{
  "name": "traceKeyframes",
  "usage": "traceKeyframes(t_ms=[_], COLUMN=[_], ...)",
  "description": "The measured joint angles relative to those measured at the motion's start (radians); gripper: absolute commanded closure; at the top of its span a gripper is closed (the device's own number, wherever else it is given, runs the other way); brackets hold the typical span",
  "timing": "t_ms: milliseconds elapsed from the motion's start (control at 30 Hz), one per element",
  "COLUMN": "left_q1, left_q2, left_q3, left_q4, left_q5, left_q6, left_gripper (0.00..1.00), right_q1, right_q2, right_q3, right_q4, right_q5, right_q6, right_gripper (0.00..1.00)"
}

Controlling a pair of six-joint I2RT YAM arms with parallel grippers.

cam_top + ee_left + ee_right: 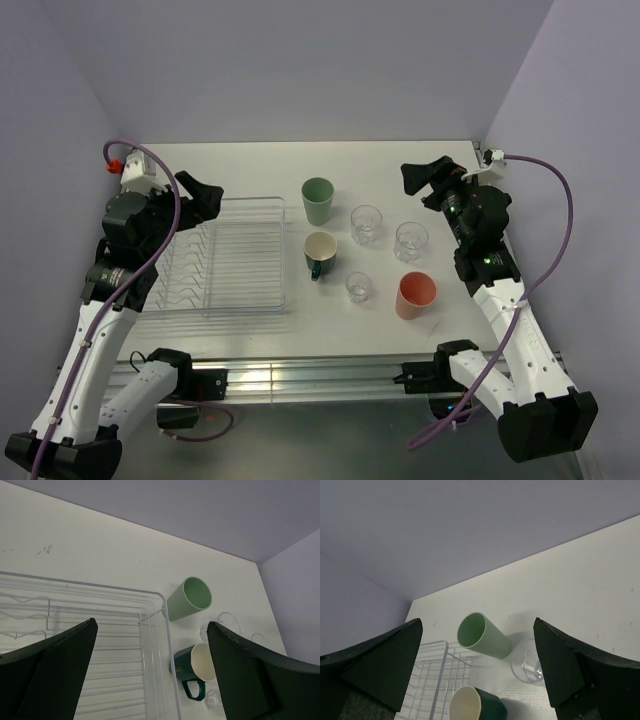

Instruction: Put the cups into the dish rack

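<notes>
The wire dish rack [225,255] stands at the left with nothing in it. To its right stand the pale green tumbler [318,200], the dark teal mug [319,253], three clear glasses [367,225] [411,241] [359,288] and the salmon-pink tumbler [415,295]. My left gripper [205,197] is open and empty above the rack's far edge. My right gripper [418,177] is open and empty, raised behind the glasses. The left wrist view shows the rack's rim [160,597], the green tumbler [189,599] and the mug [200,665]. The right wrist view shows the green tumbler [482,636], the mug [477,707] and one glass [527,667].
Purple walls close in the table at the back and on both sides. The table's front edge is a metal rail [310,375] between the arm bases. The mug and the green tumbler stand close to the rack's right rim.
</notes>
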Motion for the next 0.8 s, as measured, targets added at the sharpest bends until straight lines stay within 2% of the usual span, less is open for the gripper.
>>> traceKeyframes(t_ms=[800], left_q1=[0.0], left_q2=[0.0], left_q3=[0.0], left_q4=[0.0], left_q5=[0.001], left_q6=[0.0], left_gripper=[0.01], right_q1=[0.0], right_q2=[0.029], right_q3=[0.034], right_q4=[-0.061], right_q5=[0.008], right_q6=[-0.041], right_gripper=[0.01])
